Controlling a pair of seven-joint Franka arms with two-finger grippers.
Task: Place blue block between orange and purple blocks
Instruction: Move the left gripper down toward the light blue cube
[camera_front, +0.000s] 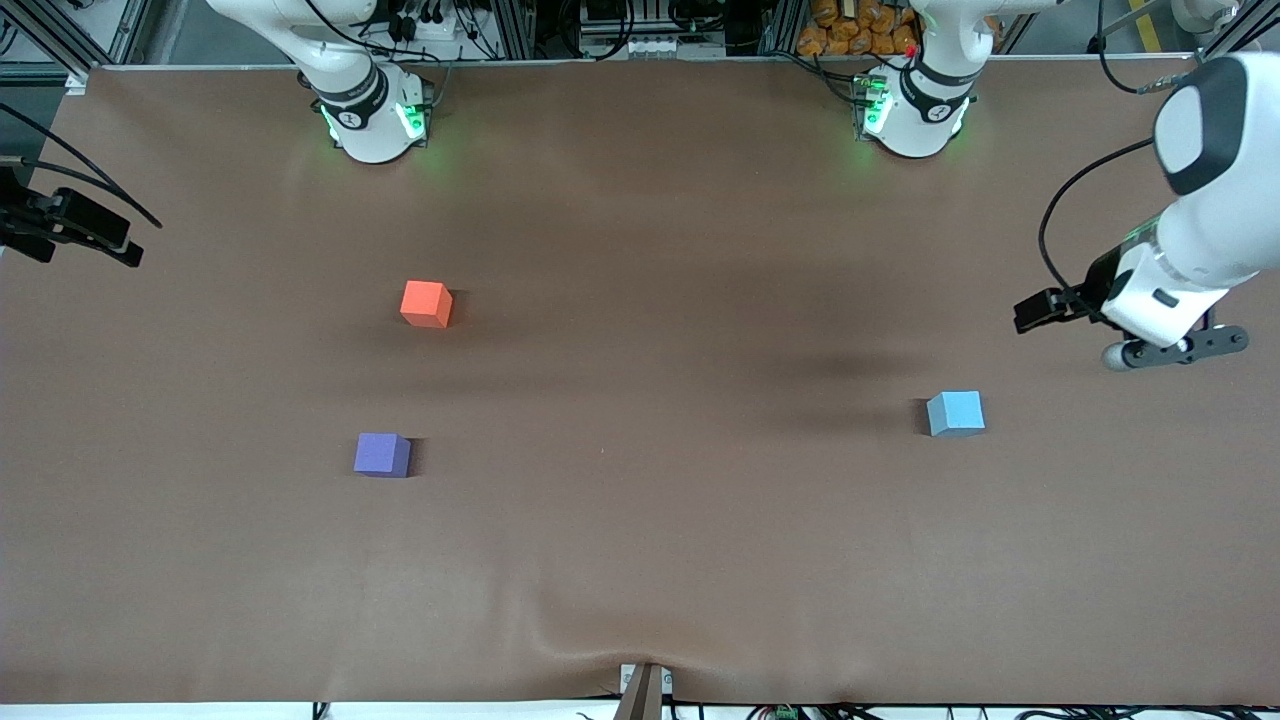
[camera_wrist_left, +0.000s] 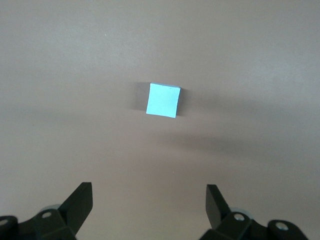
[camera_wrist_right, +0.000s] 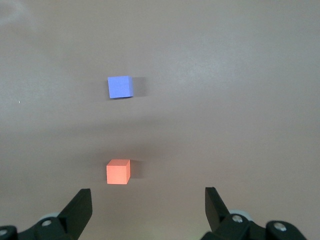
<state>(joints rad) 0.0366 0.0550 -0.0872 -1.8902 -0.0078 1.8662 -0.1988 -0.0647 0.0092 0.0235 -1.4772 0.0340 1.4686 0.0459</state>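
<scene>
The blue block (camera_front: 955, 413) sits flat on the brown table (camera_front: 640, 560), toward the left arm's end of it, with nothing touching it. In the left wrist view the blue block (camera_wrist_left: 163, 100) lies alone on the bare surface, well apart from the two dark fingertips (camera_wrist_left: 80, 200) at the edge of that picture.

The left gripper (camera_front: 1040, 308) hangs in the air over the table near its left arm's end, close to the blue block but not over it. Its fingers are spread wide and they hold nothing; the left gripper (camera_wrist_left: 149, 202) shows an empty gap in its own camera.

The orange block (camera_front: 426, 303) and the purple block (camera_front: 382, 454) stand toward the right arm's end of the table, well apart from the blue block. The purple block is nearer to the front camera than the orange block, and bare table lies between the two.

The right wrist view shows both of them, the orange block (camera_wrist_right: 118, 171) and the purple block (camera_wrist_right: 120, 87). The right gripper (camera_wrist_right: 148, 201) is up over the table, its fingers spread and empty. In the front view the right gripper (camera_front: 75, 232) is at the edge of the picture, at the right arm's end of the table.
</scene>
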